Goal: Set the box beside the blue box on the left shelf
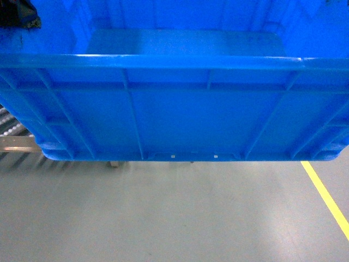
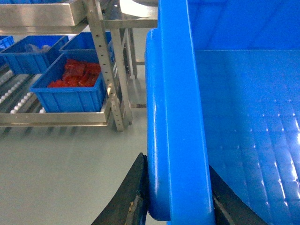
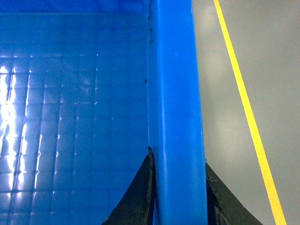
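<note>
Grey floor (image 1: 174,218), shelf (image 2: 56,117) left. I hold box (image 1: 174,109) level for transport: left gripper (image 2: 178,201), right gripper (image 3: 177,197) clamped on opposite rims.

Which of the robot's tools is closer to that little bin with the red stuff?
Left. The left tool clamps the box rim on the side facing the red-filled bin; the right tool clamps the opposite rim, by the yellow line.
</note>
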Motion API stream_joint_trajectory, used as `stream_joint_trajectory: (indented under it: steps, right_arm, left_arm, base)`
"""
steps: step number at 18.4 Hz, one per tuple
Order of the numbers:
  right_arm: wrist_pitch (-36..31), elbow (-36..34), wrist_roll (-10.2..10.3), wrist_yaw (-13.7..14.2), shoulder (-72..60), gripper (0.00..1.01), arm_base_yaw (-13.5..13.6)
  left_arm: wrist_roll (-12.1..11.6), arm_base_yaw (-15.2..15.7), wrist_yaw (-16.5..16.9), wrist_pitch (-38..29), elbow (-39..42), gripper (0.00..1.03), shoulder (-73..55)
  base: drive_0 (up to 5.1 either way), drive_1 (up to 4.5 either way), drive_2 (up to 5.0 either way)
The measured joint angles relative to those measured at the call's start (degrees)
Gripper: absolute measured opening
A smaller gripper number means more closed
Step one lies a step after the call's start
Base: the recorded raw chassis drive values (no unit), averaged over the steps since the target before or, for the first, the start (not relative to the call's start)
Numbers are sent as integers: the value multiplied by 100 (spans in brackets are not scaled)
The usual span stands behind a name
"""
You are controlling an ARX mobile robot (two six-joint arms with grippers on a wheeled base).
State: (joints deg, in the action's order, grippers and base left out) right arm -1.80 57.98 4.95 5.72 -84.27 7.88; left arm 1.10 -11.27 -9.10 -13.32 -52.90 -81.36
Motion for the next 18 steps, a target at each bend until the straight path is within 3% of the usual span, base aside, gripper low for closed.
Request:
stream_joint_trajectory:
  steps: [10, 14, 18]
  right_arm:
    - [-31, 0, -4, 4, 0, 17, 0]
    - [7, 0, -2, 2, -4, 16, 0]
    - [-17, 0, -4, 15, 0, 16, -2]
  left_arm:
    - [15, 0, 0, 7, 0, 20, -2]
    - [11, 0, 2, 13, 0, 20, -17]
    - [20, -22, 2, 4, 0, 20, -11]
  base:
    - [2, 435, -430]
    - [0, 0, 0]
    - [-474, 238, 281]
